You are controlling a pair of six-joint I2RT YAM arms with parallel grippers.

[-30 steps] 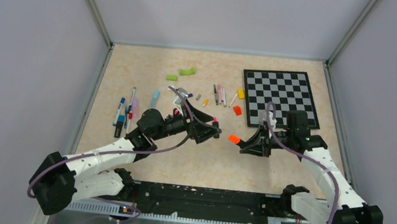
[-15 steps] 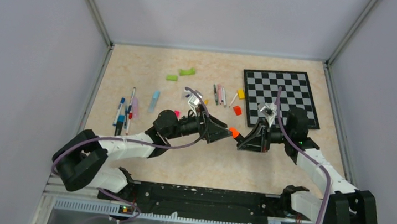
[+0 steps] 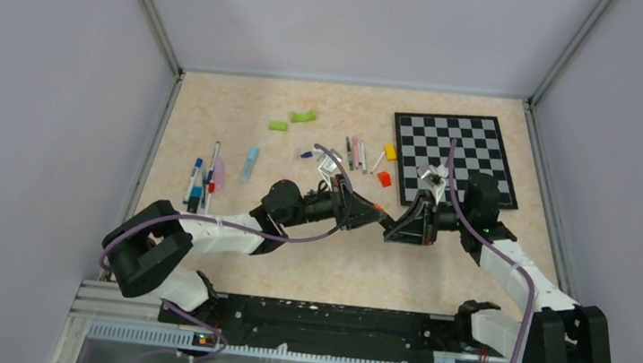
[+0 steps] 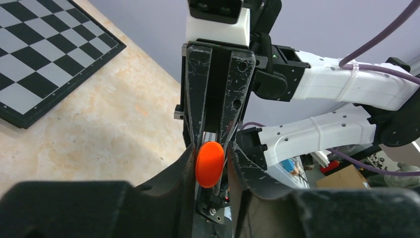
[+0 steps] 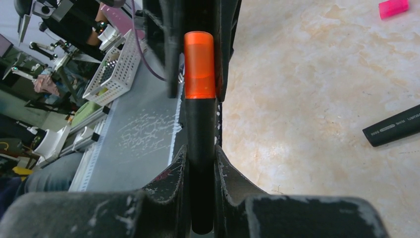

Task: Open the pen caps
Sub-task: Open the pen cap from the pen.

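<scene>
A black pen [image 5: 200, 134] with an orange pen cap [image 5: 199, 64] is held level above the table between the two arms. My right gripper [image 5: 200, 158] is shut on the black barrel. My left gripper [image 4: 210, 159] faces it and is shut on the orange pen cap [image 4: 209, 163], whose round end shows between its fingers [image 4: 185, 166]. In the top view the two grippers meet tip to tip at the orange cap [image 3: 378, 213], left gripper [image 3: 369, 213] against right gripper [image 3: 391, 228]. Other pens [image 3: 201, 178] lie at the left and more pens [image 3: 357, 154] lie at the middle back.
A chessboard [image 3: 456, 158] lies at the back right, with a yellow block [image 3: 389, 152] and an orange block [image 3: 384, 179] beside it. Green pieces [image 3: 304, 116] lie at the back. A loose pink cap [image 5: 393, 8] and a black barrel [image 5: 393, 130] lie on the table below my left arm.
My left arm has reached right to the right gripper, and its jaws have closed from wide open onto the orange cap. The right gripper rose slightly and still holds the pen.
</scene>
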